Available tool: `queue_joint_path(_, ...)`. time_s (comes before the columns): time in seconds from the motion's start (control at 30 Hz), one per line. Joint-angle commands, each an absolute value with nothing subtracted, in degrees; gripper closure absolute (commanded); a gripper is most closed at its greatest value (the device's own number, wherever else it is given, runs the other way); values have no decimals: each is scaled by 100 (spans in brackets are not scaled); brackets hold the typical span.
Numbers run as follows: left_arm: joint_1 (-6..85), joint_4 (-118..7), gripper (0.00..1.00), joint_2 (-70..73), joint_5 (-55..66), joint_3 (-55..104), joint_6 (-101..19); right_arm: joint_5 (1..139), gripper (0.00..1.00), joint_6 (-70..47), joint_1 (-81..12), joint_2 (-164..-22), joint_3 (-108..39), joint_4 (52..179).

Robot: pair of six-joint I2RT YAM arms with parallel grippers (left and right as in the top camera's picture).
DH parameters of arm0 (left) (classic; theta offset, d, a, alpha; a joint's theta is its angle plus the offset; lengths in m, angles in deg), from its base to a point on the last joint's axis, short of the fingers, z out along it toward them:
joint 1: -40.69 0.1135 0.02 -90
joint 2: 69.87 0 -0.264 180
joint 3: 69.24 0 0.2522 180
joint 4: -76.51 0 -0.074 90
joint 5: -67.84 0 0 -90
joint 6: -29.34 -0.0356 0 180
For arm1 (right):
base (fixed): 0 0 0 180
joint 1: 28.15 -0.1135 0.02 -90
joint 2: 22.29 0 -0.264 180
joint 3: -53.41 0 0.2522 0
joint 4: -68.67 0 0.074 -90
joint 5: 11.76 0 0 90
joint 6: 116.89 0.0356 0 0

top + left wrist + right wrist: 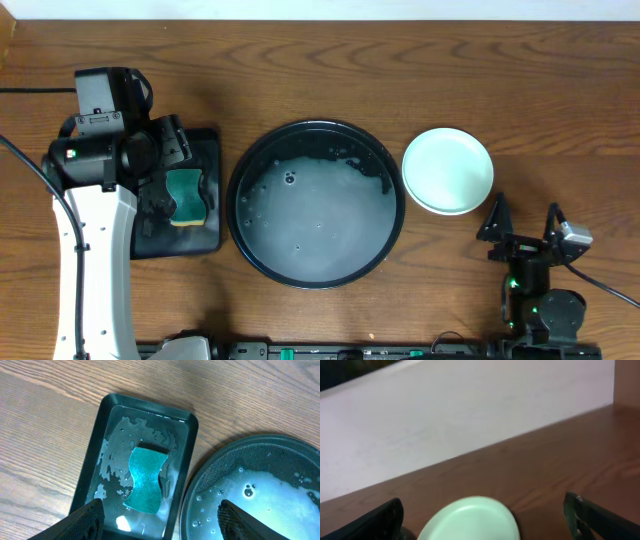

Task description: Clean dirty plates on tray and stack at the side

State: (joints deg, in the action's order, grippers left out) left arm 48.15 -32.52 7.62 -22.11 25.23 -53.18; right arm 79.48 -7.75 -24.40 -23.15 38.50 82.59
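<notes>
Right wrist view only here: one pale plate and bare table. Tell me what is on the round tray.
Observer: The round tray holds only soapy water, nothing else.
Operator: Locate the sponge.
Observer: The sponge lies in a wet rectangular tray, left of the round one.
</notes>
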Motion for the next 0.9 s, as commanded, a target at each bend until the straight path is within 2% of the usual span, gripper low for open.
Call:
queue_joint_path(0.0,4844,-3232,27,773,-2213,2553,-5289,7922,1,-419,-2412,-2256,3935,8399)
queue_joint_path(0.87,4844,-3232,27,773,-2213,2553,-5289,7926,1,-421,-2412,-2267,3933,8659)
